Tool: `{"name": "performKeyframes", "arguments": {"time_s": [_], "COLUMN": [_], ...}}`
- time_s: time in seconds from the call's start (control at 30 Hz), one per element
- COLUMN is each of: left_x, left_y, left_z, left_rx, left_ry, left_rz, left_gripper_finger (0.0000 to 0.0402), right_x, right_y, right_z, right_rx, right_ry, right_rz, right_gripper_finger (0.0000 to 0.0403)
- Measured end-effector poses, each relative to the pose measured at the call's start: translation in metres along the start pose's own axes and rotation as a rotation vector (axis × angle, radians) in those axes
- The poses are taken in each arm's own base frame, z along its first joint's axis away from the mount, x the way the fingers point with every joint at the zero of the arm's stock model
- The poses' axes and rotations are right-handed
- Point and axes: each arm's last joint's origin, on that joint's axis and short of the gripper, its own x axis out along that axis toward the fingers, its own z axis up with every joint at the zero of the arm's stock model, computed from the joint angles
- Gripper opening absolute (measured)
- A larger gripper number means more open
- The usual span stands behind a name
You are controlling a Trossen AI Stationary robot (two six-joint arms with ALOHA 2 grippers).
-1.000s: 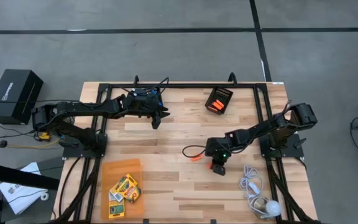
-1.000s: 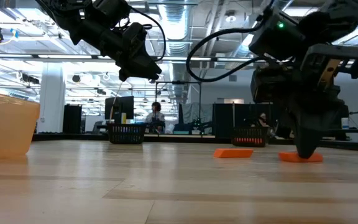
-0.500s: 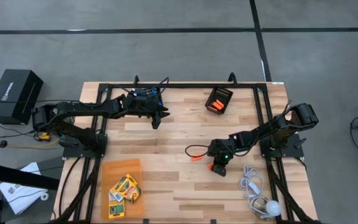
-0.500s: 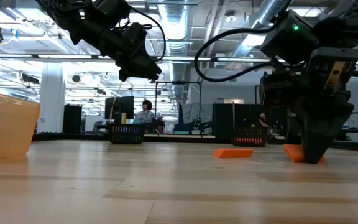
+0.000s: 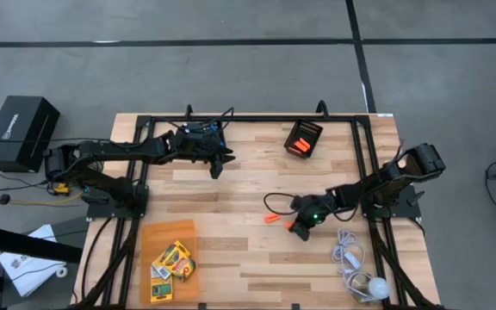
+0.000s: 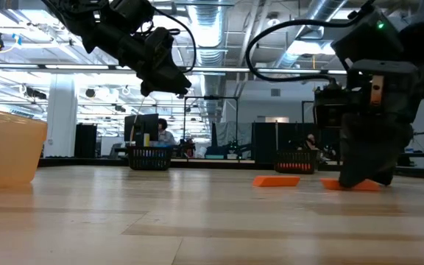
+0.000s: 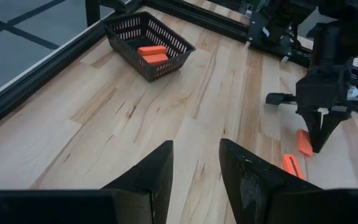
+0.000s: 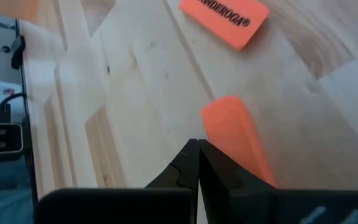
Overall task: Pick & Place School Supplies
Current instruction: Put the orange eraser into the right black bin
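Two stubby orange pieces lie flat on the wooden table right of centre. One (image 5: 271, 219) lies free and shows lettering in the right wrist view (image 8: 224, 22). The other (image 8: 229, 127) lies beside my right gripper (image 8: 194, 144), which is shut with its tips down at the table (image 6: 353, 181). My left gripper (image 7: 196, 144) hangs open and empty above the table's far left part (image 5: 218, 166). Yellow-and-green crayon boxes (image 5: 172, 261) lie in an orange tray (image 5: 158, 232) at the near left. No scissors show. My right gripper has its shut fingertips (image 8: 188, 155) at one long side of the orange piece (image 8: 213, 121), near its end. I cannot tell whether they touch it. The fingers slant down from the table's right. The piece lies flat on the table.
A black mesh bin (image 5: 303, 138) at the far right holds more orange pieces (image 7: 152, 54). A white cord (image 5: 346, 252) with a round bulb (image 5: 375, 287) lies at the near right corner. A black frame (image 5: 257, 120) runs along the table's edges. Bare wood lies in the middle.
My right gripper has rolled about its own axis, tipped more steeply and sunk toward the table beside the orange piece, staying shut. That piece has shifted a little on the table.
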Motion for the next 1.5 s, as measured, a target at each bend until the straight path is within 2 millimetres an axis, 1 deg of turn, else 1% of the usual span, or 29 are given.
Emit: {"name": "performKeyframes", "arguments": {"time_s": [0.13,0.27,0.33,0.47,0.6,0.7,0.83,0.97,1.07,1.17,1.3,1.5], "left_x": [0.001,0.001,0.001,0.001,0.001,0.001,0.001,0.001,0.001,0.001,0.001,0.001], "left_y": [0.001,0.002,0.002,0.001,0.0,0.0,0.0,0.001,0.001,0.001,0.001,0.001], "left_z": [-0.006,-0.012,-0.011,-0.007,-0.004,-0.004,-0.004,-0.004,-0.004,-0.004,-0.004,-0.004], "left_rx": [-0.02,-0.053,-0.054,-0.049,-0.045,-0.045,-0.045,-0.046,-0.046,-0.046,-0.046,-0.046], "left_ry": [0.018,0.034,0.026,-0.013,-0.048,-0.048,-0.048,-0.049,-0.049,-0.049,-0.049,-0.048], "left_rz": [0.004,0.006,0.0,-0.011,-0.018,-0.018,-0.018,-0.01,-0.01,-0.01,-0.01,-0.01], "left_gripper_finger": [0.0126,0.0126,0.0126,0.0126,0.0126,0.0126,0.0126,0.0126,0.0126,0.0126,0.0126,0.0126], "right_x": [0.0,-0.006,-0.01,-0.022,-0.035,-0.04,-0.039,-0.03,-0.024,-0.019,-0.017,-0.019], "right_y": [0.001,0.01,0.012,0.023,0.021,0.016,0.008,-0.001,-0.002,-0.003,-0.008,-0.015], "right_z": [0.001,0.005,0.007,0.016,0.02,0.021,0.022,0.021,0.022,0.025,0.026,0.033], "right_rx": [0.027,0.038,0.041,0.024,0.005,-0.003,-0.027,-0.026,-0.037,-0.041,-0.041,-0.047], "right_ry": [-0.006,0.021,0.023,-0.044,-0.079,-0.069,-0.025,0.028,0.054,0.043,0.052,0.055], "right_rz": [0.002,0.048,0.064,0.12,0.089,0.038,0.01,-0.012,0.02,0.032,0.025,0.027], "right_gripper_finger": [0.0,0.0,0.0,0.0,0.0,0.0,0.0,0.0,0.0,0.0,0.0,0.0]}}
